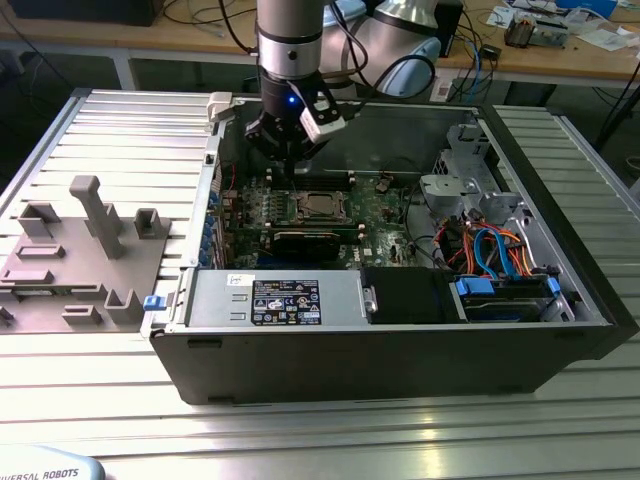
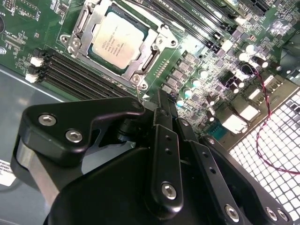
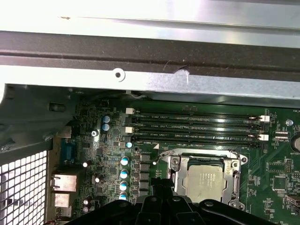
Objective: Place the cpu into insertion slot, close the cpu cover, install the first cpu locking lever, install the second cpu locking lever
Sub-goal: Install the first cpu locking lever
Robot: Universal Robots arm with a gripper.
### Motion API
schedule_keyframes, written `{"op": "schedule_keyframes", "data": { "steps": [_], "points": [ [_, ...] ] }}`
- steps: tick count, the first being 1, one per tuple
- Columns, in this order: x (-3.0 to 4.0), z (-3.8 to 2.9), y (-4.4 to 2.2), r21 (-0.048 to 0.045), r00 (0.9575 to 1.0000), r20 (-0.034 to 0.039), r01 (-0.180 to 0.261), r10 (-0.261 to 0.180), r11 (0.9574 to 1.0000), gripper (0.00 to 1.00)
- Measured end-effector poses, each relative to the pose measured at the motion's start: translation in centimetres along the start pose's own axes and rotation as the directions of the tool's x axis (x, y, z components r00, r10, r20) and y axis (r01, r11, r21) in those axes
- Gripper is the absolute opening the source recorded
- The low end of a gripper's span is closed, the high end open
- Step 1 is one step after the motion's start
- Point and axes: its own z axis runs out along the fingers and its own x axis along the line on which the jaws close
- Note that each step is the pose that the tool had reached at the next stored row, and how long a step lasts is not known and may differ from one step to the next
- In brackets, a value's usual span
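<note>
Gripper [image 2: 161, 105] hovering beside slot [image 2: 119, 42], fingers closed, holding nothing | cpu [image 3: 208, 180] sitting in slot, cover [image 2: 157, 40] lying down around it | risk: closed tips scraping board [image 1: 375, 215] if descending off a lever
</note>
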Motion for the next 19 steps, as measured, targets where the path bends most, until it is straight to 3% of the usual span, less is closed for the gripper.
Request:
{"op": "schedule_keyframes", "data": {
  "steps": [19],
  "points": [
    [0.53,0.02,0.03,0.0,1.0,0.0,0.0,0.0,1.0,0.11]
  ]
}}
